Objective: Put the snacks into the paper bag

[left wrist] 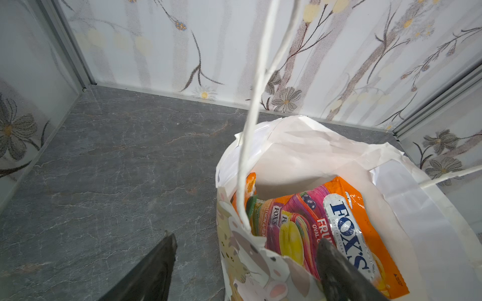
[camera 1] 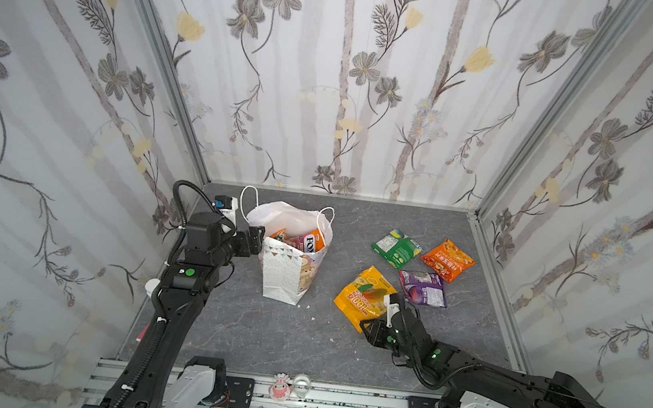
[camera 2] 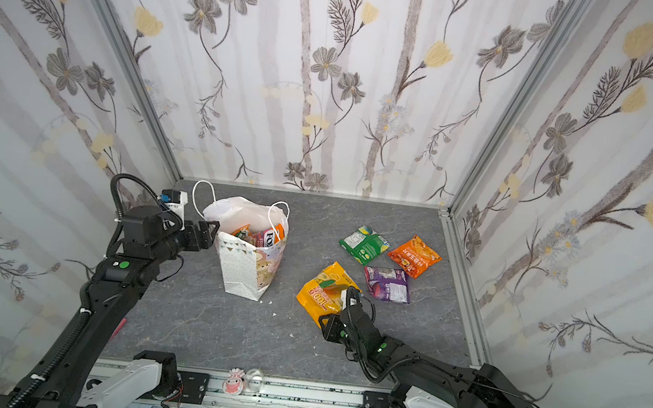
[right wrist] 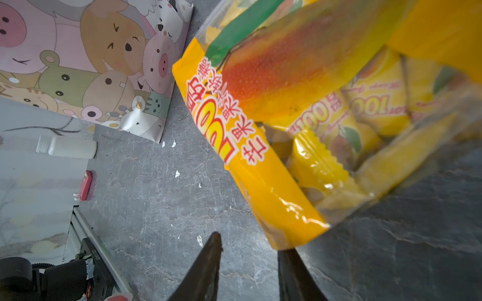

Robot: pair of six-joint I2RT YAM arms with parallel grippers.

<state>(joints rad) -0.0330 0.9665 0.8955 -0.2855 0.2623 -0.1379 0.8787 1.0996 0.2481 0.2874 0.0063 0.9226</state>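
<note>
At four o'clock from paper bag [camera 1: 288,272], on surface [camera 1: 260,331]: yellow-orange packet [camera 1: 362,295], likely light, limp, slippery; take at crimped corner. Beside that corner, right gripper [right wrist: 250,242] part-spread, not pinching; left gripper [left wrist: 247,239] spread astride bag rim.

A yellow-orange packet [right wrist: 273,109] fills the upper right of the frame. It bears a mango picture and red "100" lettering, and its clear window shows small yellow wrapped sweets. Its lowest corner sits right at the tip of one dark finger of the right claw [right wrist: 250,242] at the bottom centre. The two fingers [right wrist: 206,265] stand apart, with bare grey table [right wrist: 156,208] showing between them. In the upper left is the paper bag [right wrist: 104,65], showing its pastel cartoon-animal print. Below it, at the left edge, lie a white bottle [right wrist: 70,147] and a small red-pink object [right wrist: 85,185]. White crumbs [right wrist: 177,173] dot the table mid-frame.
</note>
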